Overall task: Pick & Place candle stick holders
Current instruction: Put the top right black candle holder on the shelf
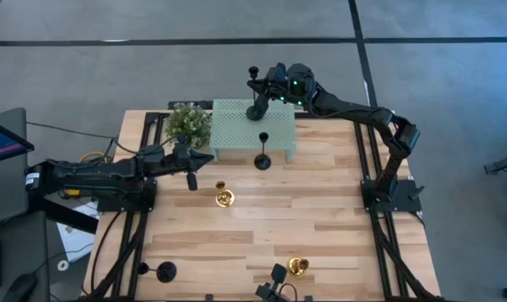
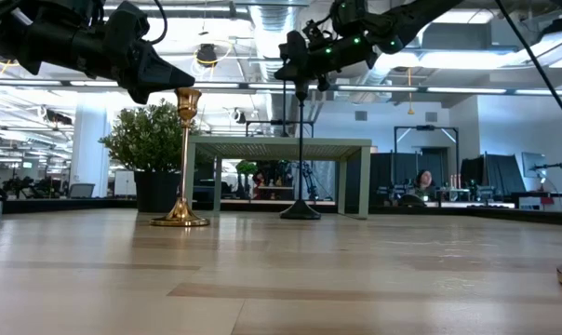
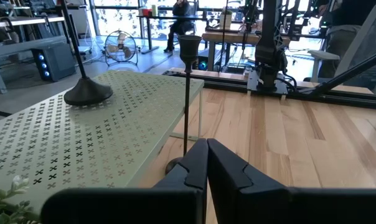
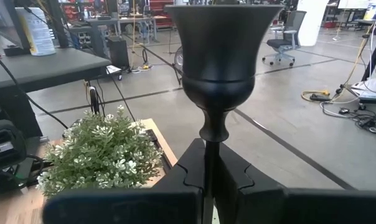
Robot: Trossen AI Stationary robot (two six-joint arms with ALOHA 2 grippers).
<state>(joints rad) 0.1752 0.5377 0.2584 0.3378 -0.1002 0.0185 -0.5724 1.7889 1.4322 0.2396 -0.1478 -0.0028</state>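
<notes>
Black and slim, one candle stick holder (image 1: pixel 255 99) is standing with its round base on the pale green perforated stand (image 1: pixel 237 134) at the far side of the wooden table (image 1: pixel 321 218), and the right gripper (image 1: pixel 274 84) is pinching its thin stem just under the cup, fingers (image 4: pixel 191 171) pressed against it from both sides; the right wrist view is showing the cup (image 4: pixel 224 43) rising directly above those fingers. A second black holder (image 1: pixel 263 153) is standing on the table just in front of the stand, its base touching the wood near the stand's front edge. The left gripper (image 1: pixel 190 178) is hovering above the table just beside the small green potted plant (image 1: pixel 189 123), its fingers (image 3: pixel 194 165) pressed together with nothing between them, and in its wrist view it is pointing toward that second black holder (image 3: pixel 188 99). A gold holder (image 1: pixel 224 197) is standing on the table near the left gripper, and in the low view it is appearing upright in front of the plant (image 2: pixel 151 140). Another gold holder (image 1: pixel 298 267) is sitting close to the near edge of the table, while a third black holder (image 1: pixel 164 271) is resting near the near left corner, well apart from the others. A person (image 2: pixel 422 181) is sitting in the room far behind the table
</notes>
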